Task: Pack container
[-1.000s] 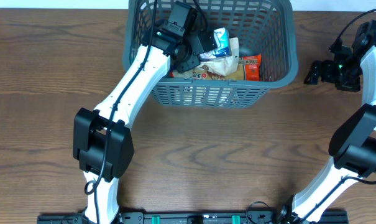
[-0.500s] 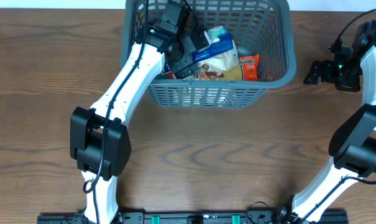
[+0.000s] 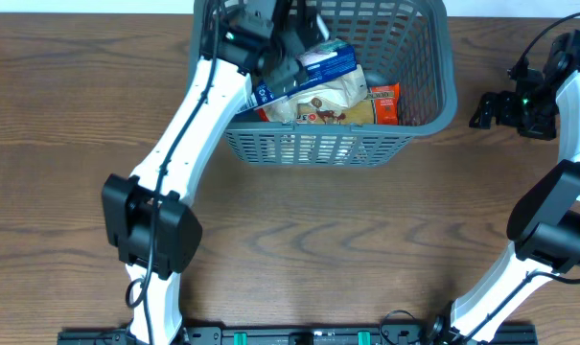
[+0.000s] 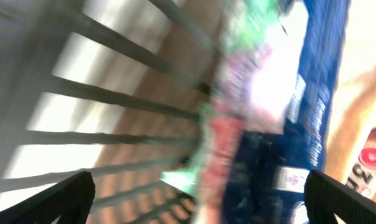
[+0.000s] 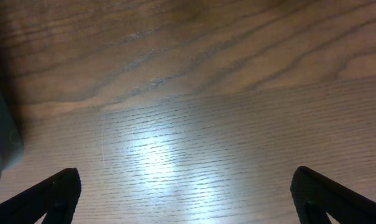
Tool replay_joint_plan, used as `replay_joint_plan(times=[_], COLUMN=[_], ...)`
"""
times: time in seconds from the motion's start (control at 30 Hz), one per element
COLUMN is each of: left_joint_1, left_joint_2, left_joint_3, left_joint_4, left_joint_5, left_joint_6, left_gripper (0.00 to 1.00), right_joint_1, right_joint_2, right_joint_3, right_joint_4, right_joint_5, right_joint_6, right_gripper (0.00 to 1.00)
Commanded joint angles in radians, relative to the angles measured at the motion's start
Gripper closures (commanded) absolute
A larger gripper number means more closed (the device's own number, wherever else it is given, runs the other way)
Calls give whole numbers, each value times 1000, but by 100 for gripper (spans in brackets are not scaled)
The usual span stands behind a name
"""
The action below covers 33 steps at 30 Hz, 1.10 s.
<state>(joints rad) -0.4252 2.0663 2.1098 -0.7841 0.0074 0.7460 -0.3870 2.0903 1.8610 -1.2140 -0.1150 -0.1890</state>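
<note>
The container [image 3: 433, 57], a dark grey slotted basket, stands at the back middle of the table. Inside lie a blue packet [image 3: 318, 69], a beige packet [image 3: 337, 101] and a red packet [image 3: 386, 103]. My left gripper [image 3: 294, 46] hangs over the basket's left half, open, just above the blue packet. In the blurred left wrist view the left gripper [image 4: 200, 202] holds nothing, with the blue packet [image 4: 318, 93] to the right and the basket slats [image 4: 100, 99] to the left. My right gripper [image 3: 485, 110] stays right of the basket, and in the right wrist view it [image 5: 188, 199] is open above bare wood.
The wooden table [image 3: 347, 240] stretches out in front of the basket. A grey edge [image 5: 0, 134], seemingly the basket's corner, shows at the left of the right wrist view. The left arm [image 3: 189, 134] crosses the basket's front left corner.
My left gripper has opened and let go of the blue packet, which now lies tilted across the other packets. The left arm has drawn back toward the basket's far left. The right arm is still.
</note>
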Motion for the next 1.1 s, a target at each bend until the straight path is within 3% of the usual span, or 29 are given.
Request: replay_joint_plan(times=[0.0,0.23,0.4,0.57,0.8,1.07], left_joint_1=[17,139,334,561,752,776], left_joint_2=[-91,-220,-320,-373,-388,-506], left_joint_3=[116,187,187,187,181,-6], left_joint_4=[-31,-181,-273,-358,-511,-441], left_joint_5=[-27,-28,-28,-27,143,195], left_joint_6=[-89,-296,-549,-664,-608,-634], left_gripper=[1,1,1,1,1,1], right_joint_1=[-3,-3,8,37,113,205], right_joint_2=[-8,-59,-130,-224,-381,-560], right_joint_3=[-2,94,246,343,343,294], right_joint_4=[-1,11,34,23,-106,-258], right_joint_5=[-2,-48,-88,-144,20,67], right_joint_6=[-9,2,1,1,48,74], right_gripper=[1,1,1,1,1,1])
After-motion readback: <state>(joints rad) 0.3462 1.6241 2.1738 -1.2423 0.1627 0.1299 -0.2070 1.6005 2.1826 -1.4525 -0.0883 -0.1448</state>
